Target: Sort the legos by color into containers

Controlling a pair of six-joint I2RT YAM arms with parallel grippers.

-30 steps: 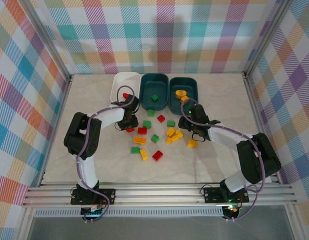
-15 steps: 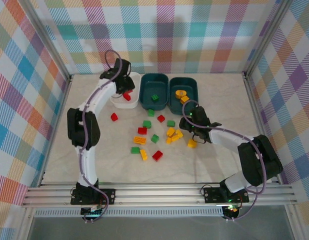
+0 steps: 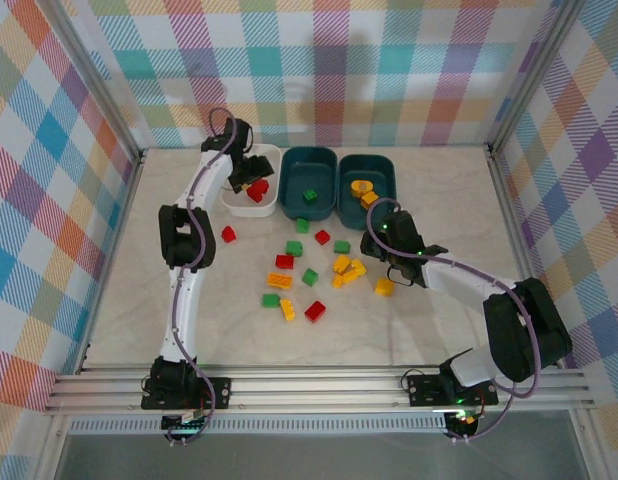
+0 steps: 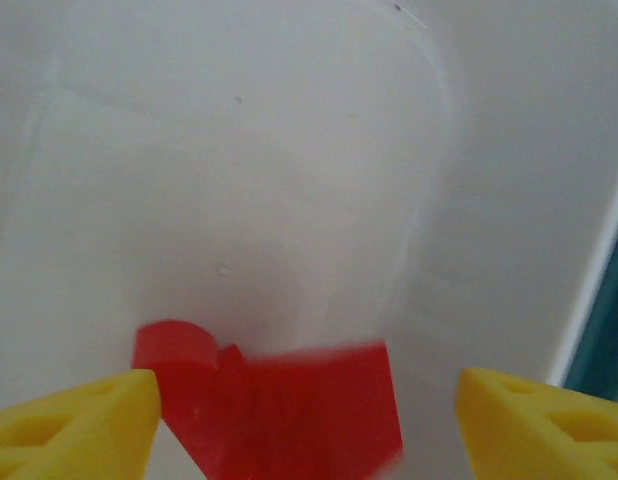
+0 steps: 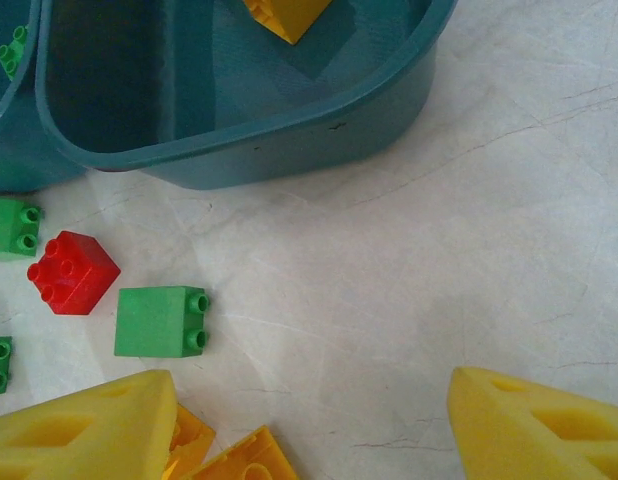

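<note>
Up from the loose pile where it worked a second ago, the left arm now reaches over the white bin [image 3: 251,210] at the far left of the row, and a red brick [image 4: 289,400] that rode in its grip half a second ago sits blurred on the pale floor of that bin. The left gripper [image 3: 249,175] hangs just above with its yellow fingers spread wide, clear daylight showing between the brick and the right-hand finger. From overhead, red pieces lie together inside the white bin. Just beside it, the middle teal bin [image 3: 307,165] holds a green brick [image 3: 310,196], and the right teal bin [image 3: 391,170] holds yellow bricks [image 3: 362,188]. On the marbled table [image 3: 439,190] in front of the bins, a mix of red, green and yellow bricks is scattered, with one red brick [image 3: 228,234] lying apart to the left and one yellow brick [image 3: 385,287] off to the right. The right gripper [image 5: 314,425] hovers near the front wall of the right teal bin, fingers apart over bare table and holding nothing, with a green brick [image 5: 159,320] and a red one [image 5: 72,272] just ahead to its left.
</note>
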